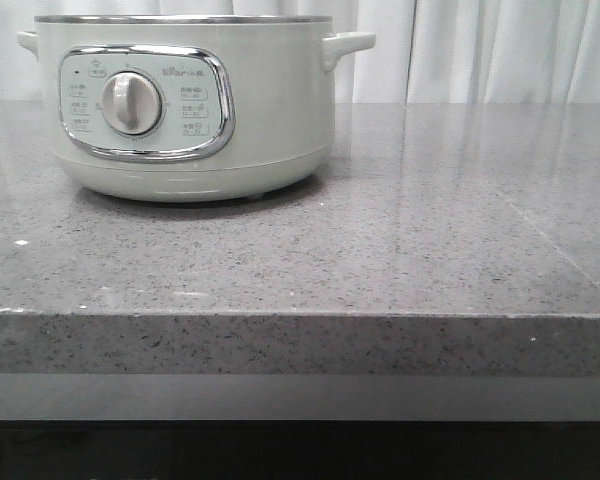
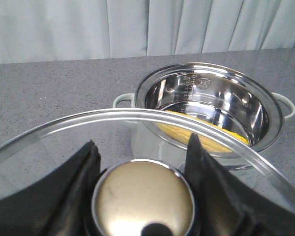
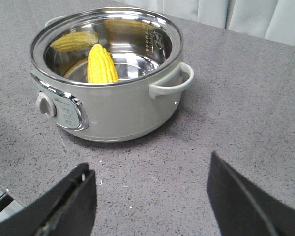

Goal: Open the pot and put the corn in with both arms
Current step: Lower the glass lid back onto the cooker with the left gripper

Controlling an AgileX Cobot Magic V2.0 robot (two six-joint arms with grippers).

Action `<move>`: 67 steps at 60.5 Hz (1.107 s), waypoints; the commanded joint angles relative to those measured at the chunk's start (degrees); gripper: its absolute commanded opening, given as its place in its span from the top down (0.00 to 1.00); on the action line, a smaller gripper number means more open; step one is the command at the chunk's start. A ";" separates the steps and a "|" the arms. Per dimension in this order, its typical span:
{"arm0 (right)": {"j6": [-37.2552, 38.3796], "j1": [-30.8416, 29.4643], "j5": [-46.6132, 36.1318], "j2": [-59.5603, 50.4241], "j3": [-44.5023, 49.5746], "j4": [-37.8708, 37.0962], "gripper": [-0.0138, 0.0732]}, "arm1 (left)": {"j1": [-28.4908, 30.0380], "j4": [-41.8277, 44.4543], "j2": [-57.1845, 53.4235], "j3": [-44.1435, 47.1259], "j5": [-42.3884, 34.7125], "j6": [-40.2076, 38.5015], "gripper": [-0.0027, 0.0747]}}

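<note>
Corn inside open pot, well beyond wide right jaws; left jaws gripping lid knob.

Speckled grey stone counter before white curtains.

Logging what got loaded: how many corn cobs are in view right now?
1. The corn lies inside the open pot, leaning on the steel inner wall. The other yellow shape beside it looks like a reflection. The front view cannot see into the pot.
</note>
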 commanded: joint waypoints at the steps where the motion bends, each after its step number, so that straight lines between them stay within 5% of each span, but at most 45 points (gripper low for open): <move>1: 0.08 -0.46 -4.50 -0.56 -1.50 -0.51 0.27 | 0.14 -0.41 -0.47 -2.53 -7.78 -0.57 0.63; 25: 0.08 -0.46 -4.49 -0.43 -1.50 -0.51 0.27 | 0.14 -0.41 -0.47 -2.53 -8.46 -0.57 0.63; 43: 0.08 -0.46 -4.49 -0.43 -1.50 -0.51 0.27 | -0.66 -9.88 5.97 -3.14 -18.58 -0.57 0.63; 67: 0.08 -0.46 -4.49 -0.43 -1.50 -0.51 0.27 | -12.39 -6.25 22.70 -8.32 -34.18 -0.57 0.63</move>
